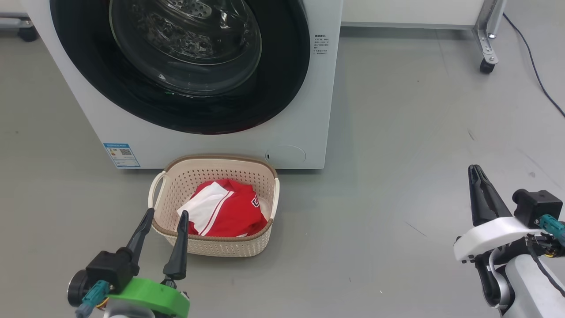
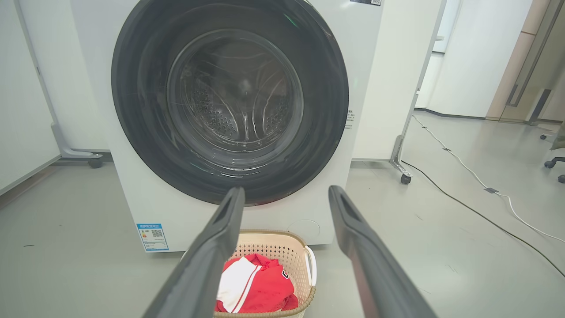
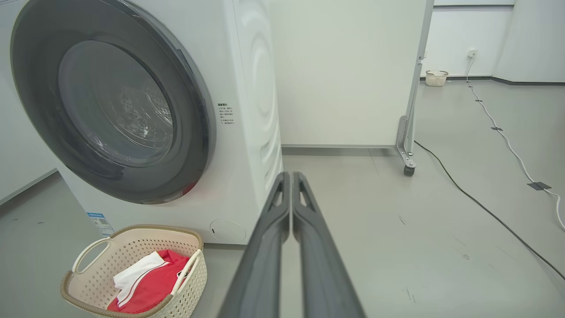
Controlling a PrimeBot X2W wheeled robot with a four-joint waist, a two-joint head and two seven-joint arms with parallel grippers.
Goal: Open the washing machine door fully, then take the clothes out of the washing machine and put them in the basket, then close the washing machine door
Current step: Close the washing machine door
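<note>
Left hand [image 1: 167, 213]: spread wide, empty, lower left, near the basket [image 1: 212, 247].
Right hand [image 1: 475, 169]: pressed together, empty, lower right.
Clothes [image 1: 229, 212]: in the basket, centre.
Door [image 1: 287, 66]: looks flush on the washing machine [image 1: 300, 132], top.
Risk: if the latch hasn't caught, the door may swing open; move your left hand forward and it could knock the basket.

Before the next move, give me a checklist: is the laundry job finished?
1. The washing machine door shut flush: ok.
2. The drum, no garment seen through the glass: ok.
3. The clothes inside the basket: ok.
4. The left gripper open, empty: ok.
5. The right gripper shut, empty, clear of the door: ok.
6. Fabric caught in the door seal: cannot tell.
</note>
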